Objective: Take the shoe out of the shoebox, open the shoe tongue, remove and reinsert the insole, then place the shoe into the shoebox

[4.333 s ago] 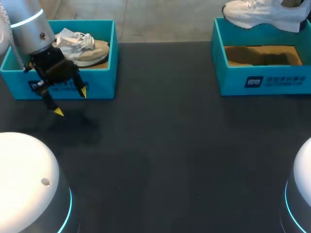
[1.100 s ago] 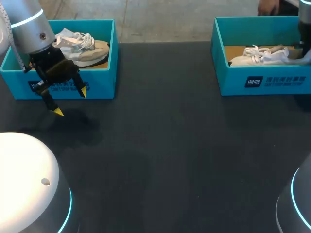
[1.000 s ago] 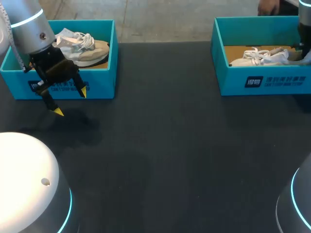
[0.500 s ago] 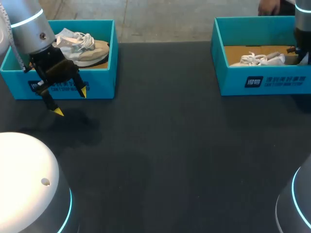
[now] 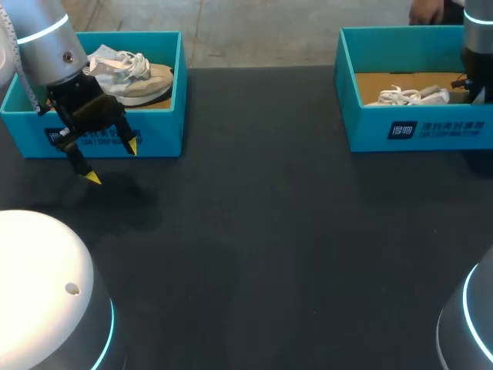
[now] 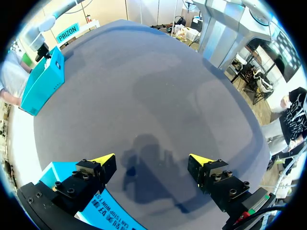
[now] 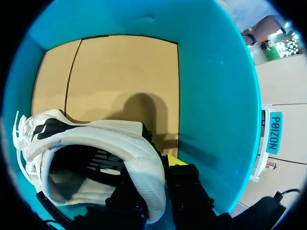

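Note:
A white shoe lies low inside the right teal shoebox. My right arm comes down into that box at its right end. In the right wrist view my right gripper is shut on the white shoe's heel wall, one finger inside the opening and one outside, above the box's cardboard floor. My left gripper hangs open over the table, just in front of the left teal shoebox, with nothing between its fingers. That box holds a beige and white shoe.
The dark table stretches between the two boxes. In the left wrist view the left gripper stands over bare table with the left box's printed wall right under it, and the right box is far off.
My right arm has lowered the white shoe deeper into the right shoebox, so less of it shows above the wall. The left arm has not moved.

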{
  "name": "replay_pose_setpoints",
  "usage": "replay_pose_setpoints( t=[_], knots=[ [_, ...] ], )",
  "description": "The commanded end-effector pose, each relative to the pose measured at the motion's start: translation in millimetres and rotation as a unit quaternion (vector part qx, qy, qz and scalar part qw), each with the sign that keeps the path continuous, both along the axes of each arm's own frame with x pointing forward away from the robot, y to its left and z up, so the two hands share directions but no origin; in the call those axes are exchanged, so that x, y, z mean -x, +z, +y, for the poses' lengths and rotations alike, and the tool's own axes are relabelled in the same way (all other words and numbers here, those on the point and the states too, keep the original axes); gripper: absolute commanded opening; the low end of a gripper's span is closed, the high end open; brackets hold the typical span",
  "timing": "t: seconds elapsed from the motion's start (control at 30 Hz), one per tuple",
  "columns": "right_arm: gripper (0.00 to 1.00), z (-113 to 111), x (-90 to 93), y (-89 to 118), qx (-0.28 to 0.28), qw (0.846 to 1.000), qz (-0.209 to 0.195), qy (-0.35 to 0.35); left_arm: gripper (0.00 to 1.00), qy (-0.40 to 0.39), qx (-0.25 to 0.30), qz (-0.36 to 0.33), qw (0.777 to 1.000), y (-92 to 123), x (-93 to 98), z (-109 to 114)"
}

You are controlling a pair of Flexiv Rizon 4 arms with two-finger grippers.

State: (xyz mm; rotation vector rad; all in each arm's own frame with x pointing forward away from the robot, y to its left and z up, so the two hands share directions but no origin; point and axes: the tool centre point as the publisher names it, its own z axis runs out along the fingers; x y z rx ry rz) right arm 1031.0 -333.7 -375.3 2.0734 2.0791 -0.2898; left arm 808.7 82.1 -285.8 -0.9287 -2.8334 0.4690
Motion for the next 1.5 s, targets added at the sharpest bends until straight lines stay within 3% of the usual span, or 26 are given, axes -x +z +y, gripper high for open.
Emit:
replay_pose_setpoints(
  t=[0.03,0.17,0.2,0.23,0.27,0.33,0.37,0.43,0.53,0.7,0.87,1.5],
  knots=[
    [0.00,2,-1.4,-8,-0.003,1.000,0.005,0.001,1.00,0.000,0.000,-0.002,1.000,0,1.3,0],
    [0.00,1,-0.5,-9,-0.005,1.000,0.010,-0.003,1.00,0.000,0.000,-0.002,1.000,0,1.3,0],
    [0.13,1,-0.2,-8,-0.006,1.000,0.011,-0.005,1.00,0.000,0.000,-0.002,1.000,0,1.3,0],
    [0.36,0,0.2,-7,-0.006,1.000,0.011,-0.006,1.00,0.000,0.000,-0.002,1.000,0,1.3,0],
    [0.43,0,0.7,-6,-0.006,1.000,0.011,-0.007,1.00,0.000,0.000,-0.002,1.000,0,1.3,0],
    [0.51,-1,1.1,-3,-0.005,1.000,0.010,-0.010,1.00,0.000,0.000,-0.002,1.000,0,1.3,0],
    [0.60,-1,1.3,-1,-0.005,1.000,0.009,-0.011,1.00,0.000,0.000,-0.002,1.000,0,1.3,0],
    [0.62,-1,1.6,2,-0.005,1.000,0.007,-0.013,1.00,0.000,0.000,-0.002,1.000,0,1.3,0],
    [0.76,-2,2.1,9,-0.009,1.000,0.001,-0.018,1.00,0.000,0.000,-0.002,1.000,0,1.3,0],
    [0.91,-1,3.1,24,-0.009,1.000,-0.008,-0.024,1.00,0.000,0.000,-0.002,1.000,0,1.3,0],
    [1.00,2,4.8,40,-0.009,0.999,-0.011,-0.035,1.00,0.000,0.000,-0.002,1.000,0,1.3,0],
    [1.00,23,21.6,124,-0.027,0.997,-0.008,-0.065,1.00,0.000,0.000,-0.002,1.000,0,1.3,0]
  ],
)
